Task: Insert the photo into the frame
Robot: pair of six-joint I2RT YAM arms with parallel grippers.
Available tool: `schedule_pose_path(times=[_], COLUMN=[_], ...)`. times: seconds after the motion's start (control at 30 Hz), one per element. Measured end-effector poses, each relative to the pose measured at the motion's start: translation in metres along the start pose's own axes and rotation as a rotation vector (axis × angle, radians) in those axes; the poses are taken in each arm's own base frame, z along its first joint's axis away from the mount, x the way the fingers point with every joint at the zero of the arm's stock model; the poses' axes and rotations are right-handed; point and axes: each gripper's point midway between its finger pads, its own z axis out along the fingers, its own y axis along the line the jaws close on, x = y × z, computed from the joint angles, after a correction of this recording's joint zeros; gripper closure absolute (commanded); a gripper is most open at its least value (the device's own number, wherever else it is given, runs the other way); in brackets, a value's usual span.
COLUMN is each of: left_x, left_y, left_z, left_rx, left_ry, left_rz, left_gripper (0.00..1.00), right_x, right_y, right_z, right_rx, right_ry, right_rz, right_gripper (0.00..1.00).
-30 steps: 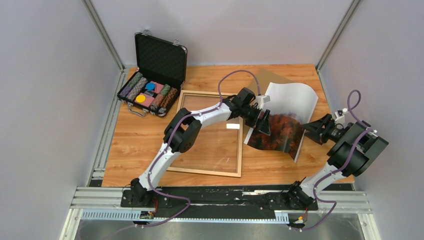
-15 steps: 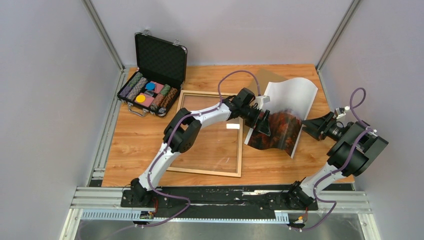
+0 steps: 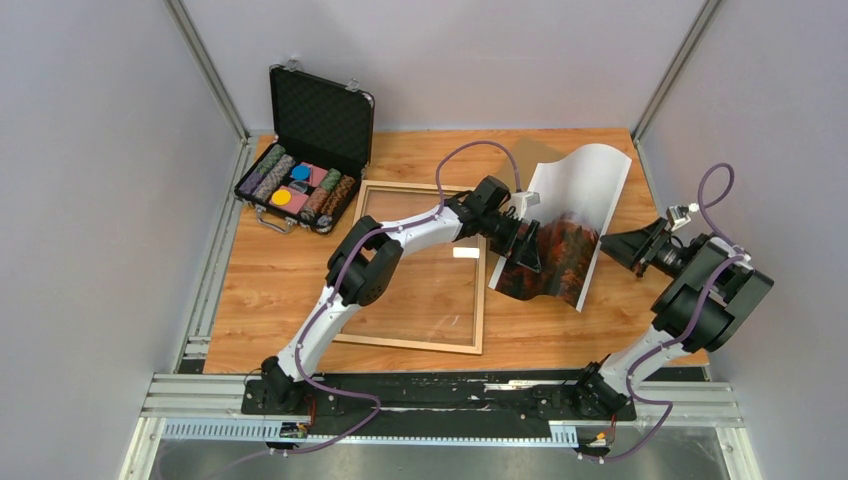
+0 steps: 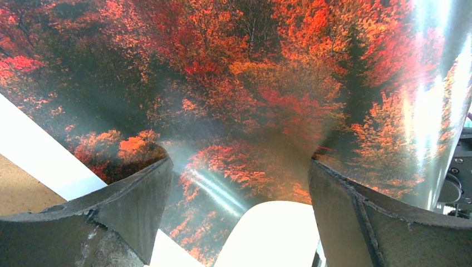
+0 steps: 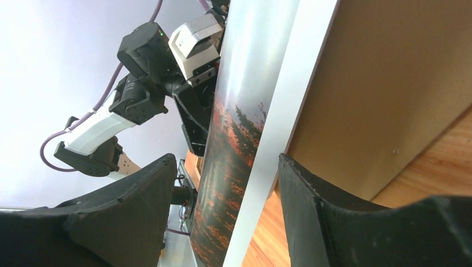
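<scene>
Top external view: a wood-grain counter (image 3: 280, 290) boxed in by plain grey walls, with metal posts in the far corners. At the far left corner an open black case (image 3: 315, 120) stands with its lid up, rows of coloured chips (image 3: 300, 185) inside. The frame (image 3: 410, 343) lies flat mid-counter, and my left arm stretches across its far right corner. A brown backing board (image 5: 389, 83) lies at the far right, mostly hidden behind the photo (image 3: 580, 190).

The photo is right of the frame and outside it, its right edge lifted and curled, pale sky to the far wall, autumn trees facing my left arm. My left claw (image 3: 527, 252) is spread wide with nothing in it, close against the printed side; I cannot tell if it touches. My right claw (image 5: 225, 158) is parted, gripping nothing, and the photo's white-bordered right edge shows between its fingers.
</scene>
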Motion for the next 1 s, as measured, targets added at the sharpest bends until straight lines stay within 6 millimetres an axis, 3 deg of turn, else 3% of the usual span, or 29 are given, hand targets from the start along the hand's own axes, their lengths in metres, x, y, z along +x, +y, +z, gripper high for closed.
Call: schedule_pose_path(times=[0.17,0.47,0.77,1.0], left_x=[0.000,0.001,0.003,0.004], left_y=[0.000,-0.001,-0.001,-0.001], left_z=[0.000,-0.001,-0.002,-0.002], left_rx=[0.000,-0.002,-0.005,-0.009], left_ry=[0.001,0.006,0.011,0.014], left_rz=[-0.001,-0.005,-0.008,-0.010], left_gripper=[0.00,0.00,0.00,0.00], right_x=[-0.004,-0.004,0.007,0.007], right_y=[0.009,0.007,0.016,0.019], right_z=[0.002,0.003,0.021,0.023], right_rx=[-0.022,-0.018,-0.060,-0.078], right_ry=[-0.001,0.010,0.070,0.068], right_rz=[-0.032,-0.033,-0.051,-0.049], right_gripper=[0.36,0.39,0.41,0.42])
